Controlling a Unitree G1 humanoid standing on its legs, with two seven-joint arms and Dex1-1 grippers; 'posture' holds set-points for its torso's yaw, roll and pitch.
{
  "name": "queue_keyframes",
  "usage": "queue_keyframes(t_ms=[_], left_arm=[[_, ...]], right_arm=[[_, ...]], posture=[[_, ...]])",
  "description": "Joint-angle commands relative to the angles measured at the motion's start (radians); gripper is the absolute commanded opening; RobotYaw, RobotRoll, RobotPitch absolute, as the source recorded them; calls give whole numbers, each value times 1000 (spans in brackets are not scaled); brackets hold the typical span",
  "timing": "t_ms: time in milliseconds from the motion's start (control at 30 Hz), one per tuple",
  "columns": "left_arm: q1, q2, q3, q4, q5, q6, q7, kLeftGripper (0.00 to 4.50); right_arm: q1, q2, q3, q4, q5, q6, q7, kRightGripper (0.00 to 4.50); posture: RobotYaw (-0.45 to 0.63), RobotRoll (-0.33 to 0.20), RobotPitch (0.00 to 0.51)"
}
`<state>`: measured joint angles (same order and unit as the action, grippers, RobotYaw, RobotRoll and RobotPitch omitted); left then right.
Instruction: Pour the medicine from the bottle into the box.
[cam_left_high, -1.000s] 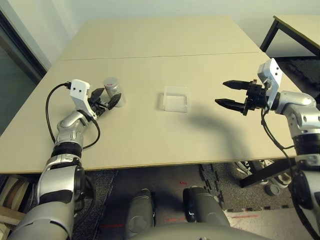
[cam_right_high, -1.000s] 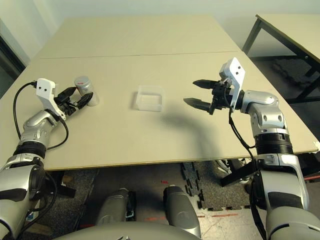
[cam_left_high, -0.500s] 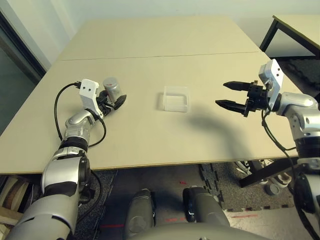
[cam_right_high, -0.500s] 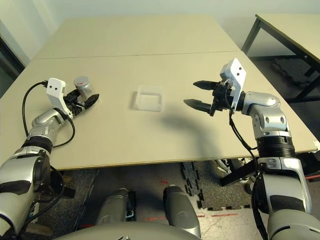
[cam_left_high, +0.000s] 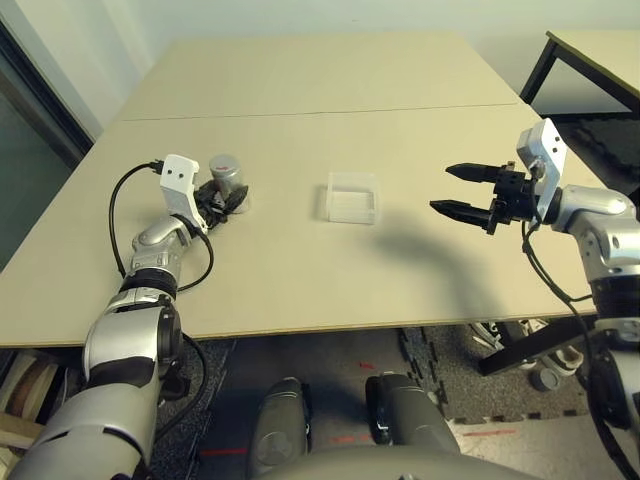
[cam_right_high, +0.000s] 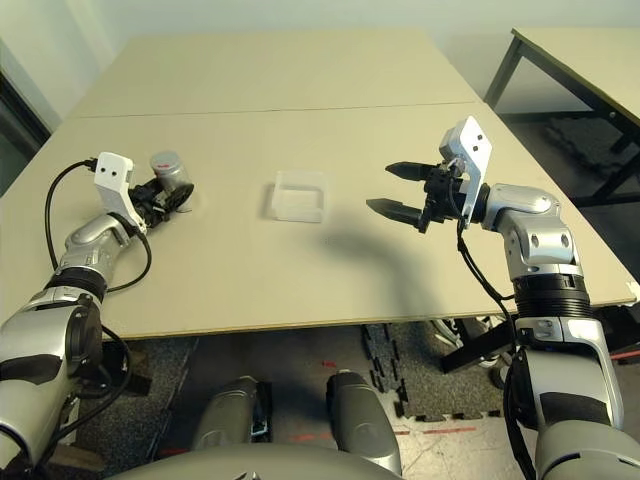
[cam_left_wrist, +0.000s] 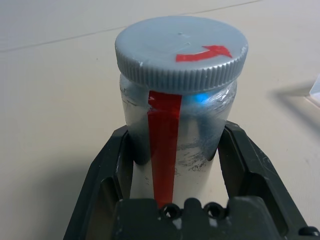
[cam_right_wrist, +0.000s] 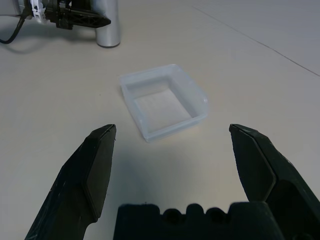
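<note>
The bottle (cam_left_high: 227, 175) stands upright on the left side of the table, silver-grey with a ribbed cap (cam_left_wrist: 181, 52) and a red stripe down its side. My left gripper (cam_left_high: 224, 196) is shut on the bottle low on its body, one black finger (cam_left_wrist: 107, 170) pressed to each side. The clear plastic box (cam_left_high: 352, 197) lies at the table's middle, empty as far as I can see. My right gripper (cam_left_high: 441, 188) hovers open to the right of the box, above the table, with nothing between its fingers (cam_right_wrist: 97, 165). It faces the box (cam_right_wrist: 164, 107) and the bottle (cam_right_wrist: 107, 25) beyond it.
The beige table (cam_left_high: 300, 280) has a seam running across its far half and a front edge close to my body. A black cable (cam_left_high: 125, 200) loops from my left wrist. A second table (cam_left_high: 600, 50) stands at the back right.
My left gripper has gone from open beside the bottle to shut on it. The right arm and the box have not moved.
</note>
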<state>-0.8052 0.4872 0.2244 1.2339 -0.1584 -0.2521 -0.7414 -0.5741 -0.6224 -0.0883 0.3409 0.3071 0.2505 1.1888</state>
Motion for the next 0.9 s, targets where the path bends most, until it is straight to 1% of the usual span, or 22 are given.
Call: queue_keyframes(t_ms=[33, 133, 233, 333, 400, 467, 500, 567, 700, 767, 900], left_arm=[[-3, 13, -5, -13, 6, -7, -51, 2678], [11, 27, -17, -59, 0, -1, -133, 2678], [39, 33, -27, -146, -21, 38, -239, 2678], [94, 36, -25, -319, -89, 150, -361, 2678], [129, 41, -32, -417, -114, 214, -395, 2678], [185, 47, -57, -569, -142, 299, -433, 2678], [213, 48, -71, -650, -159, 345, -446, 2678], [250, 48, -90, -757, -183, 413, -457, 2678], [324, 39, -164, -945, -219, 533, -494, 2678], [330, 28, -188, -994, -226, 557, -491, 2678], [302, 15, -211, -1031, -243, 590, -486, 2678]], right_arm=[[-9, 4, 19, -1, 4, -4, 0, 4500], [-29, 18, 31, 5, 4, -5, 7, 4500], [-64, 34, 52, 17, 5, 21, 11, 4500], [-107, 50, 119, 30, -29, 54, 24, 4500], [-131, 66, 145, 35, -35, 75, 25, 4500], [-179, 105, 176, 34, -26, 122, 25, 4500], [-207, 129, 190, 34, -20, 146, 25, 4500], [-247, 164, 206, 41, -18, 174, 26, 4500], [-319, 225, 243, 62, -18, 200, 53, 4500], [-342, 253, 257, 76, -27, 189, 54, 4500], [-367, 286, 276, 96, -37, 180, 60, 4500]], posture=[[-185, 0, 53], [-162, 0, 55], [-136, 0, 59], [-101, 0, 68], [-77, 0, 71], [-51, 0, 77], [-45, 0, 78], [-26, 0, 82], [-12, 0, 88], [-5, 0, 89], [-2, 0, 90]])
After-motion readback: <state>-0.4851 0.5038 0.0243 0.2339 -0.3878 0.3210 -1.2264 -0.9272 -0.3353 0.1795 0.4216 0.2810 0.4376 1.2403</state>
